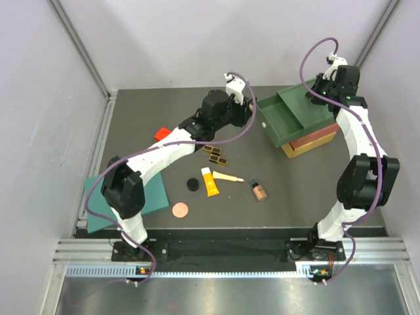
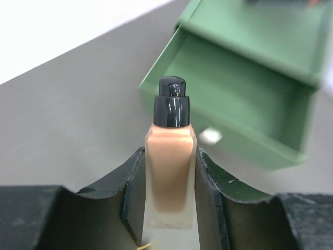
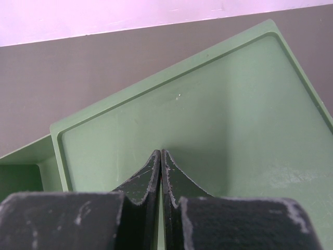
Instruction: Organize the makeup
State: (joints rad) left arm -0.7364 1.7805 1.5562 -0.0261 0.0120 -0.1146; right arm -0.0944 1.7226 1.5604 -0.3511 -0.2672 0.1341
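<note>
- The left pincer (image 2: 170,156) stands partly open around a beige bottle (image 2: 170,177). Its two fingers press on the bottle's flat sides, and the bottle's black cap points away from the wrist camera.
- The held bottle is up off the desk (image 1: 295,197), near the front wall of the green drawer (image 2: 260,151). That wall carries a small white knob.
- The green drawer is pulled out of the top tier of the drawer box (image 1: 318,117), and nothing shows inside it.
- The drawer box sits at the far right of the desk, with its green tier stacked over a red one and a yellow one.
- The right pincer (image 3: 161,156) is closed, fingers together with nothing between them. It points down at the flat green top of the drawer box, and I cannot tell whether the tips touch it.
- A second beige bottle (image 1: 259,190) lies on its side at mid-desk, well apart from the drawer box.
- An orange tube (image 1: 210,182) lies to the left of it, its white cap toward the far side, and a cream stick (image 1: 228,176) lies just beside the tube.
- A black round compact (image 1: 193,184) sits just left of the tube.
- A copper disc (image 1: 180,209) lies nearer the arm bases, beside the teal sheet (image 1: 154,197).
- A black-gold palette (image 1: 214,153) lies beyond the tube, close under the left arm.
</note>
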